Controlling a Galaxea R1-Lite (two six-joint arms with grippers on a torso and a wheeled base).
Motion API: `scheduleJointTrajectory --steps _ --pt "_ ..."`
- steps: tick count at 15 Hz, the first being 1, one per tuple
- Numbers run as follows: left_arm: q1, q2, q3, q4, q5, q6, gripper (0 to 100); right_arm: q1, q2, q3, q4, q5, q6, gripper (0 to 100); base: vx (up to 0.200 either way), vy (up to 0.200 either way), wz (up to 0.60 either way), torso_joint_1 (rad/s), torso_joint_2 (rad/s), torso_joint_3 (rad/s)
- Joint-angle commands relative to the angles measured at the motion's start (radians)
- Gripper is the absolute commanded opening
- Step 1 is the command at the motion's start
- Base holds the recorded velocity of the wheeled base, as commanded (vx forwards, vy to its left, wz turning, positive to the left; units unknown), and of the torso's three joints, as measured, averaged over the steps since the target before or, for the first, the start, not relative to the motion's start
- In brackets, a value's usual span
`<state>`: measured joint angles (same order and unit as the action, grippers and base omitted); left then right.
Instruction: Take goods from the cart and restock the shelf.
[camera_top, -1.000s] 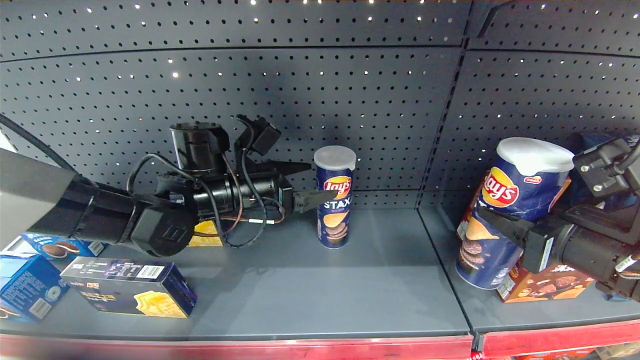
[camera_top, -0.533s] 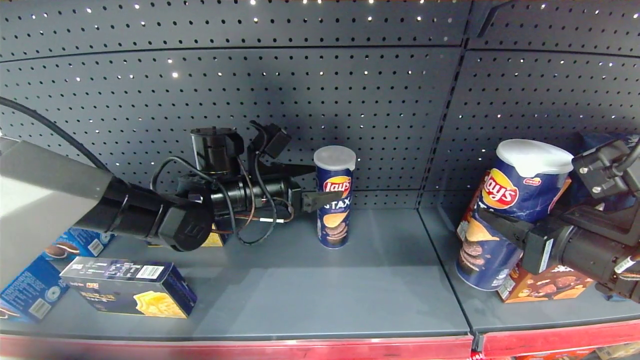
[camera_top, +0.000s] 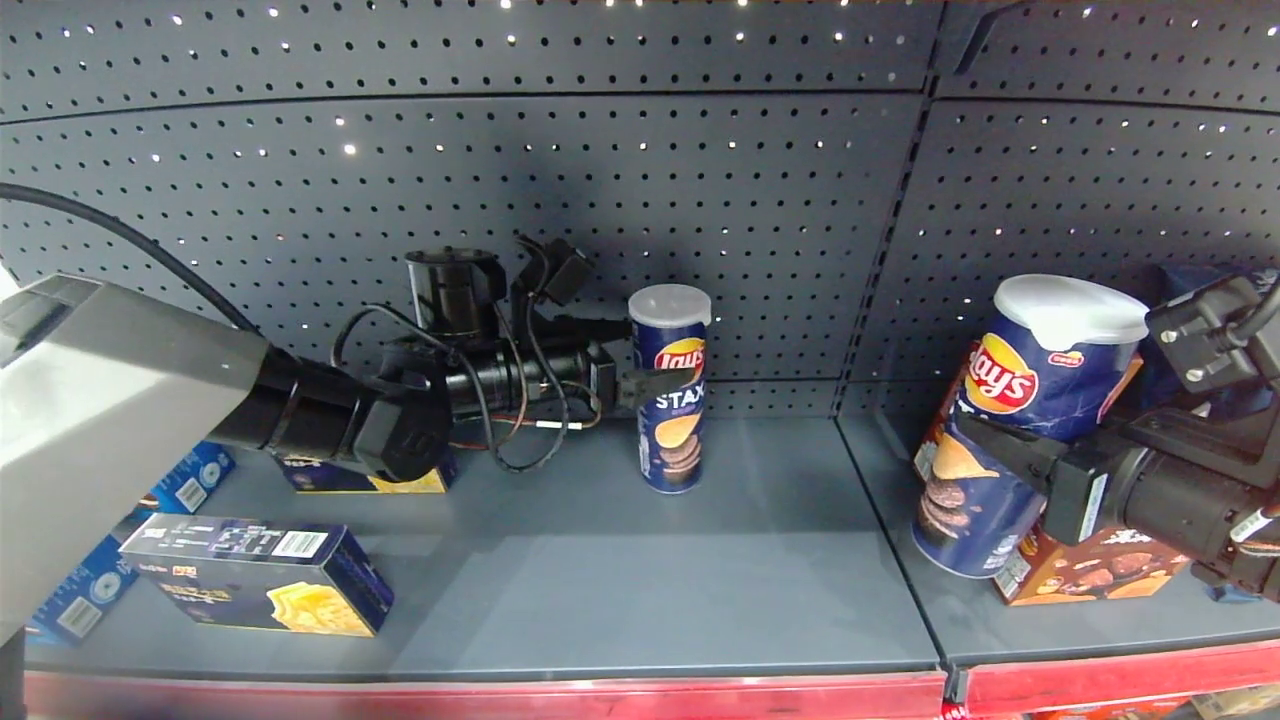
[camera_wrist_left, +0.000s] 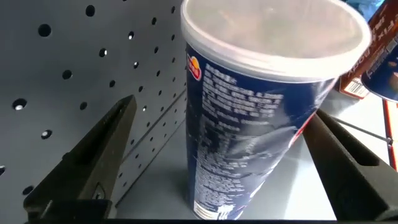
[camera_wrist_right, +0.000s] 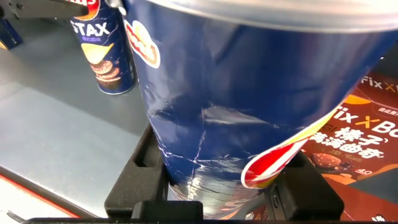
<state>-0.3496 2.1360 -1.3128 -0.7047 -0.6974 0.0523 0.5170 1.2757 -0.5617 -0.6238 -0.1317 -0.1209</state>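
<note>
Left gripper (camera_top: 650, 352) spread open, one finger on each side of the small chip can (camera_top: 672, 432), which stands upright near the back of the shelf (camera_top: 600, 570), close to the pegboard panel (camera_top: 700, 200). In the left wrist view a gap separates only the left finger from the can. Right gripper (camera_top: 1002, 448) clenched on the large chip can (camera_top: 1040, 370), held tilted over the shelf's right section beside a brown box (camera_top: 1090, 578).
</note>
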Motion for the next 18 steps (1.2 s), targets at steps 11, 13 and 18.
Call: scheduleJointTrajectory --steps 11,13,18 --pt "-0.077 -0.014 -0.013 0.1 0.13 0.004 100 -0.002 -0.001 0.003 -0.001 0.0 0.0 0 0.0 0.0 0.0 0.0 0.0 0.0" --pt "-0.075 -0.011 -0.028 0.1 0.133 0.004 100 -0.002 -0.003 0.003 -0.002 0.0 0.0 0 0.0 0.0 0.0 0.0 0.0 0.0" --pt "-0.071 -0.004 -0.092 0.14 0.141 0.007 100 -0.002 -0.004 0.002 -0.002 0.0 0.0 0 0.0 0.0 0.0 0.0 0.0 0.0"
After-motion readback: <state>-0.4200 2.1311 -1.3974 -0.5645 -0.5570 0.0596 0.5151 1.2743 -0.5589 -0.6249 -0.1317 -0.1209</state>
